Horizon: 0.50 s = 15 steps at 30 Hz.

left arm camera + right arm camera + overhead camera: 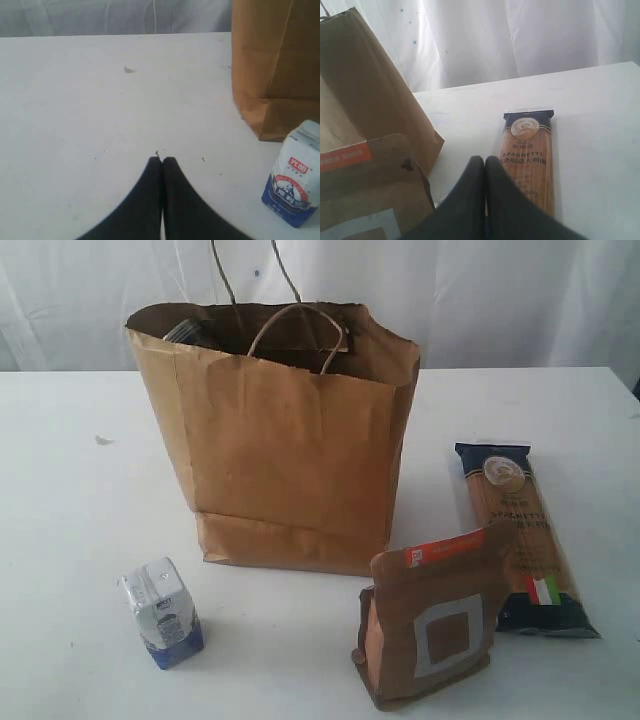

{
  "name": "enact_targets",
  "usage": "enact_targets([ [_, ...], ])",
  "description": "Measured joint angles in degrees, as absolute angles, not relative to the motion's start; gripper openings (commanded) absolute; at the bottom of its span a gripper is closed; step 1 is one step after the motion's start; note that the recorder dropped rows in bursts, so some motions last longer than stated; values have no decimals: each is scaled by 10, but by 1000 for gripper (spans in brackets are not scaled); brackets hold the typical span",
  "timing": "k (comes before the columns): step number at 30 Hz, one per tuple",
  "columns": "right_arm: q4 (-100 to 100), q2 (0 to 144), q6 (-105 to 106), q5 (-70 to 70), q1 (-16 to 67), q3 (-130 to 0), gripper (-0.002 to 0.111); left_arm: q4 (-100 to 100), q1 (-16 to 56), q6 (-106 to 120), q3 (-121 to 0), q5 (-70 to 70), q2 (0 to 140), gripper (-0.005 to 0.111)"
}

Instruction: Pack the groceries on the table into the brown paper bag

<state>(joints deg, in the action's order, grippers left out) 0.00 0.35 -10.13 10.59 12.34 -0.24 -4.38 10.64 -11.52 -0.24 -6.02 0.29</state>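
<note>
The tall brown paper bag (290, 450) stands open at the middle of the white table (70, 520), with something dark showing inside its rim. In front of it on the left stands the small blue-white carton (162, 613). On the right the brown pouch with the orange strip (435, 615) stands upright, and the long spaghetti packet (520, 535) lies flat beside it. Neither arm shows in the exterior view. My left gripper (162, 159) is shut and empty above bare table, the carton (296, 182) and bag (277, 65) off to one side. My right gripper (485, 159) is shut and empty, between the pouch (367, 175) and the spaghetti packet (527, 155).
A white curtain (500, 290) hangs behind the table. A small dark speck (103, 440) lies on the table left of the bag, seen also as the speck (129, 70) in the left wrist view. The bottle, can and nut jar are out of view.
</note>
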Motion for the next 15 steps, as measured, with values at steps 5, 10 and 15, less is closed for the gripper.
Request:
enact_targets([
  [5,0,4,-101,106,123,-2,0,-42,106,-92,-2,-60,3,0],
  [10,0,4,-101,106,123,-2,0,-42,106,-87,-2,-59,3,0],
  [15,0,4,-101,106,123,-2,0,-42,106,-87,-2,-59,3,0],
])
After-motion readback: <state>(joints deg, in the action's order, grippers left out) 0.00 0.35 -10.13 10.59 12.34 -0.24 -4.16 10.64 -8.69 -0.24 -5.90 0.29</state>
